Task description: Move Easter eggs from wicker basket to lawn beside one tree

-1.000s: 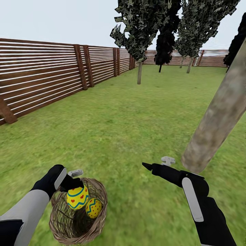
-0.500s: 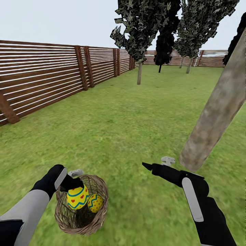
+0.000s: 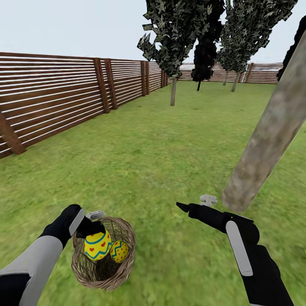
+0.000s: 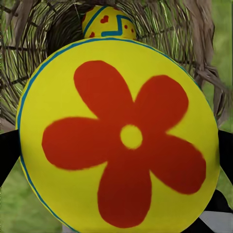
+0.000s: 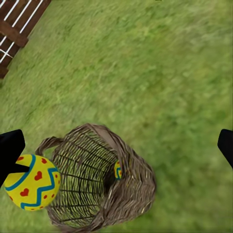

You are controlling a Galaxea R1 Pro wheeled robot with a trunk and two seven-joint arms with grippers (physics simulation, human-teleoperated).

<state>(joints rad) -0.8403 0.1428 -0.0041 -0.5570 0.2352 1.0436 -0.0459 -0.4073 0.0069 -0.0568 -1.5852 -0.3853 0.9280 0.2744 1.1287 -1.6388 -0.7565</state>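
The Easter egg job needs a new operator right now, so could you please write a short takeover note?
Left pincer: shut on a flowered egg, held just above the wicker basket.
Right pincer: open, holding nothing, over the lawn near the leaning trunk.
A dotted egg lies in the basket; I cannot see a third.
Done: one egg grasped. Left: set it by the trunk, then move the others there.

1. Open mottled green lawn (image 3: 170,144) fills the frame's middle, unobstructed.
2. The thick leaning grey-brown tree trunk (image 3: 267,140) blocks the right side.
3. The brown slatted fence (image 3: 51,93) closes the upper left.
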